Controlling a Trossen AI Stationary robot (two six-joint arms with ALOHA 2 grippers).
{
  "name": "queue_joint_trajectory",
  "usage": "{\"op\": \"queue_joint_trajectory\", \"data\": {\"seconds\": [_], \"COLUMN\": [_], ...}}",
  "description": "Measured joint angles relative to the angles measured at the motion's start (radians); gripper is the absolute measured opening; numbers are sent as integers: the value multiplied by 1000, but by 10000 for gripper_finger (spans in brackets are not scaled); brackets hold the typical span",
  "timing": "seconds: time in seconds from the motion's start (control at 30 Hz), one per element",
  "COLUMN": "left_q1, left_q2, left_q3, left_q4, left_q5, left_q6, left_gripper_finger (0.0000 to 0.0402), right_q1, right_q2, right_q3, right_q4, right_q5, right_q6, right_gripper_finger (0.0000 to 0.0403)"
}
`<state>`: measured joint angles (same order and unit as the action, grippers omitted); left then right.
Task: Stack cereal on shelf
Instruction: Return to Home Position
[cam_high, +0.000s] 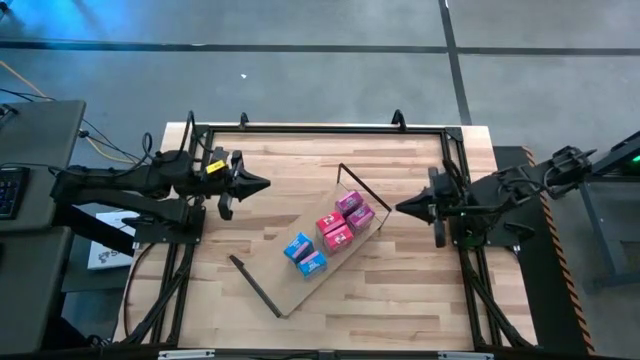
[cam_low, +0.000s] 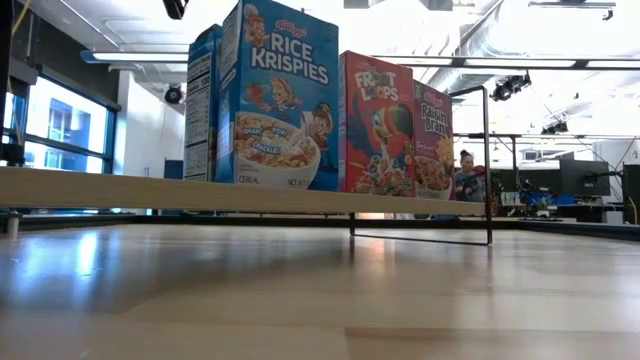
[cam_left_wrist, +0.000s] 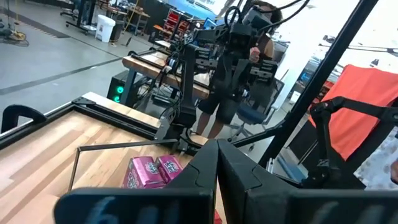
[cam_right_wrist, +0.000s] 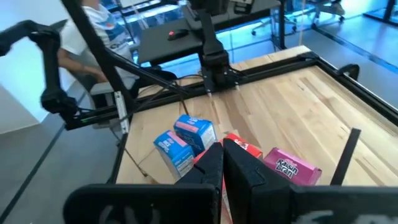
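Note:
The shelf (cam_high: 282, 288) is a light-wood board lying aslant mid-table, with black wire frames at both ends. In the low view the shelf (cam_low: 150, 190) is raised above the tabletop. Six cereal boxes stand on it: two blue (cam_high: 304, 254), two red (cam_high: 334, 230) and two pink (cam_high: 355, 209). The low view shows a blue Rice Krispies box (cam_low: 275, 95), a red Froot Loops box (cam_low: 375, 125) and a pink Raisin Bran box (cam_low: 432, 140). My left gripper (cam_high: 264, 185) is shut, left of the shelf. My right gripper (cam_high: 400, 208) is shut, right of the shelf. Neither touches anything.
A black metal frame (cam_high: 320, 128) runs around the butcher-block tabletop, with bare wood along the near and far sides of the shelf. The shelf's wire end frame (cam_low: 488, 160) stands upright. People are in the room beyond the table (cam_left_wrist: 239, 68) (cam_right_wrist: 93, 37).

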<state>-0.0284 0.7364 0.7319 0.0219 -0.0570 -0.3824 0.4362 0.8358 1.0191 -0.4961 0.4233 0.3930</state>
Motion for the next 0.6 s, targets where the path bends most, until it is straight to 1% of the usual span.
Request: {"op": "queue_joint_trajectory", "data": {"seconds": [0.3,0.6], "left_q1": [0,0], "left_q2": [0,0], "left_q3": [0,0], "left_q4": [1,7], "left_q5": [0,0], "left_q6": [-25,-27], "left_gripper_finger": [0,0], "right_q1": [0,0], "right_q2": [-53,-90], "right_q3": [0,0], "right_q4": [-27,-84], "right_q5": [-16,-33], "right_q6": [-80,-88], "right_gripper_finger": [0,0]}}
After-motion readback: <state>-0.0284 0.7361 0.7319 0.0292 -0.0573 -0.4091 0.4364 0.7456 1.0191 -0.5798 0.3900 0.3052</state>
